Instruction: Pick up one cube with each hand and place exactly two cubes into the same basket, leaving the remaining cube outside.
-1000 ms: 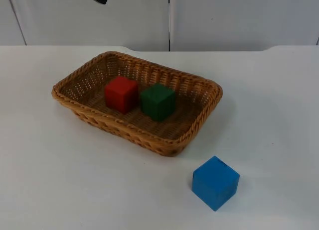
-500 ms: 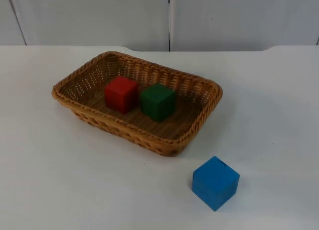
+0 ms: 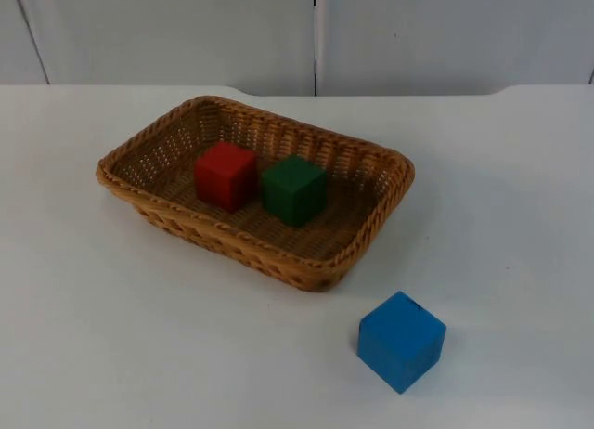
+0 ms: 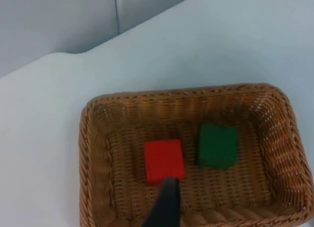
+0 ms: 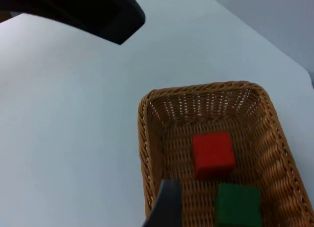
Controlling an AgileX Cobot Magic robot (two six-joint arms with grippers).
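Top view shows the wicker basket (image 3: 256, 189) sitting on the white desk (image 3: 121, 355) with the red cube (image 3: 225, 175) and the green cube (image 3: 293, 189) side by side on its floor, just beside each other. The blue cube (image 3: 402, 341) rests on the desk outside the basket, near its nearest corner but apart from the rim. That layout fits the goal: two cubes share one basket and the third is left out, so the task looks finished.

From the left wrist view, the left end effector (image 4: 166, 207) hangs above the basket's near wall, with the red cube (image 4: 164, 160) just beyond its fingertip and the green cube (image 4: 218, 145) next to it. Whether its fingers are apart or together cannot be told.

From the right wrist view, the right end effector (image 5: 166, 203) is likewise raised over the basket rim (image 5: 143, 138), the red cube (image 5: 212, 154) and green cube (image 5: 238, 205) lying below and ahead of it. Its fingers' state cannot be told either. Neither end effector touches a cube; both arms are still moving slowly, clear of the work.
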